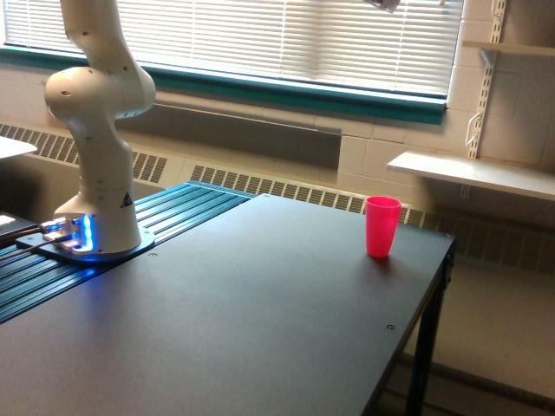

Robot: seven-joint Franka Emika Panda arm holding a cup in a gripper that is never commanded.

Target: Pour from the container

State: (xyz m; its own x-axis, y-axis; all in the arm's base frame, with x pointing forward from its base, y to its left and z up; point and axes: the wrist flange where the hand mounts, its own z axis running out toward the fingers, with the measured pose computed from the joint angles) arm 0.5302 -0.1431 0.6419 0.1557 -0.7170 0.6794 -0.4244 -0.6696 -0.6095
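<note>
The container is out of view. A pink tapered cup (382, 225) stands upright on the dark table (260, 321) near its far right corner. Of the arm I see only the white base and lower links (97, 130) at the exterior view's left; the arm rises past the top edge of the frame. The gripper is above the frame. A small blurred shape (382, 3) pokes in at the top edge above the pink cup; I cannot tell what it is.
The arm's base (87, 238) glows blue on a ribbed teal strip at the table's left. Window blinds and a radiator line the back wall. White shelves (473, 173) hang at the right. The table's right edge drops to the floor.
</note>
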